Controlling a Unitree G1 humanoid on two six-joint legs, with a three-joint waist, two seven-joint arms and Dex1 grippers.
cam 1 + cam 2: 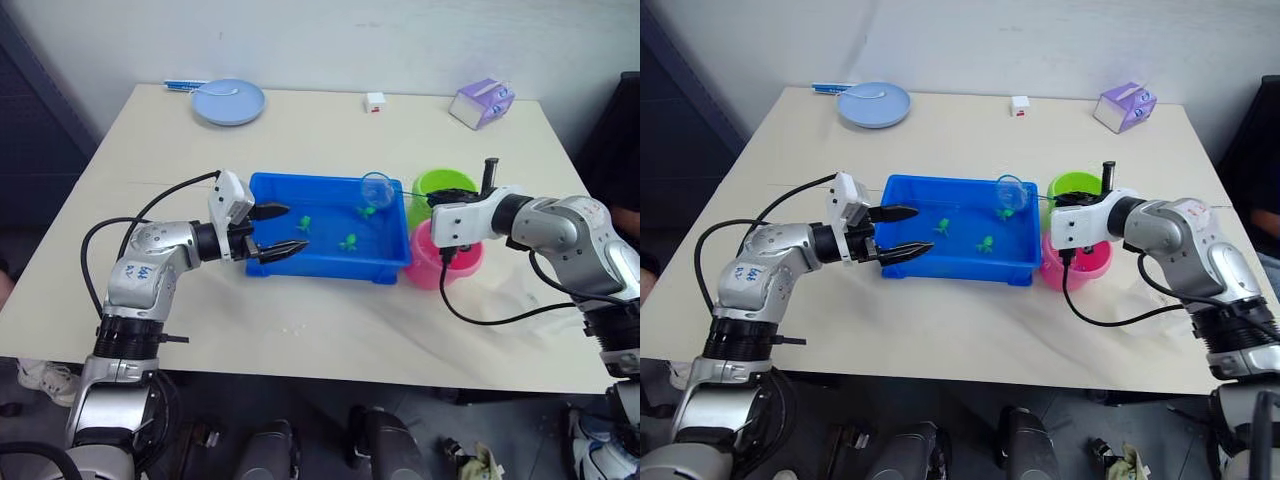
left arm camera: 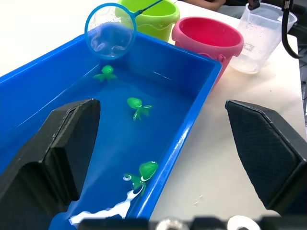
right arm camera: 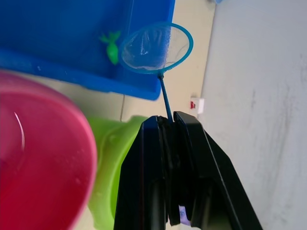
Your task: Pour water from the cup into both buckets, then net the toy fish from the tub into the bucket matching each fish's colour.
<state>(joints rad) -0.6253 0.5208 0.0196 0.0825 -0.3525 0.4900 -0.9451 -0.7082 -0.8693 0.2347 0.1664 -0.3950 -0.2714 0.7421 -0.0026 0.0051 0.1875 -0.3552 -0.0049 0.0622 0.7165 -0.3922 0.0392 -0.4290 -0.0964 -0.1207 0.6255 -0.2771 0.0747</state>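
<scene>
Three green toy fish [image 2: 139, 106] float in the water-filled blue tub [image 1: 300, 262]; the net [image 3: 156, 47] hovers above, beside green bucket [image 1: 440, 186] and pink bucket [image 2: 207, 38].

— The tub [image 2: 201, 103]?
— Glossy blue plastic, like the buckets [image 2: 206, 40]. The cup [image 2: 261, 36] is clear plastic.
— And the net [image 3: 156, 48]?
— Fine sheer mesh beyond the clamped jaws.

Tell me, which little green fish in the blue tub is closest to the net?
The green fish at the tub's far side, beside the net. The other two fish lie nearer the middle.
</scene>
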